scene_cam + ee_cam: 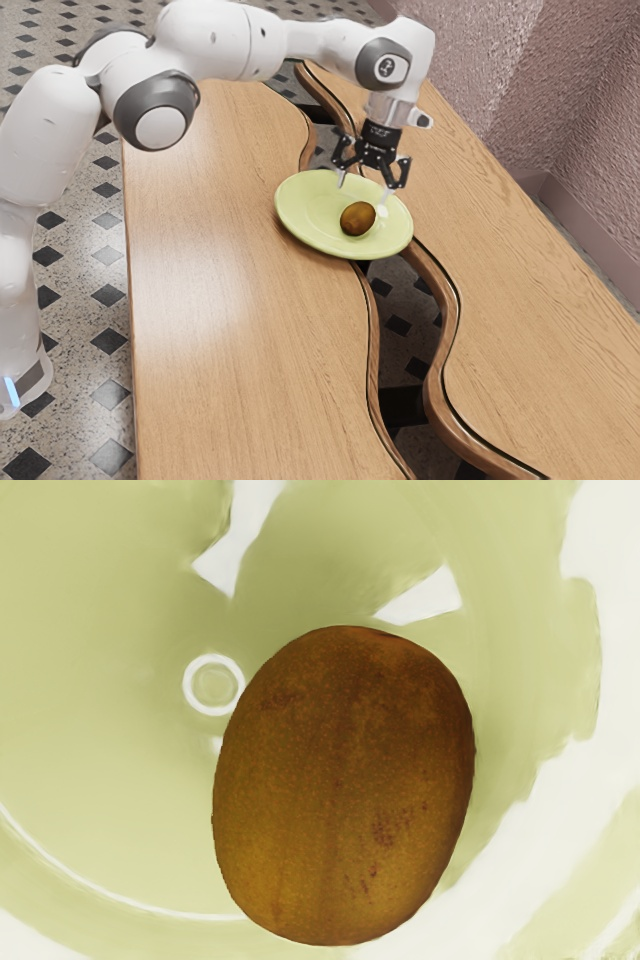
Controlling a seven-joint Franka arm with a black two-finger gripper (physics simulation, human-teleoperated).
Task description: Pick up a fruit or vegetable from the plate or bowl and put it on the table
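1. Claw, one: my black two-finger gripper (363,194), fingers spread apart, pointing down over the plate, tips near the kiwi.
2. Kiwi (358,218), one: brown, oval, with small dark reddish blotches on its skin; lying in the plate, just beside the centre ring, toward the rim at the exterior view's right.
3. Plate (305,218), one: pale green, round, glossy, with a raised rim; it spans the gap between the table's two wavy inner edges.
4. Table (220,310), one: light wood, in two long sections, their inner edges curved and darkly lined.
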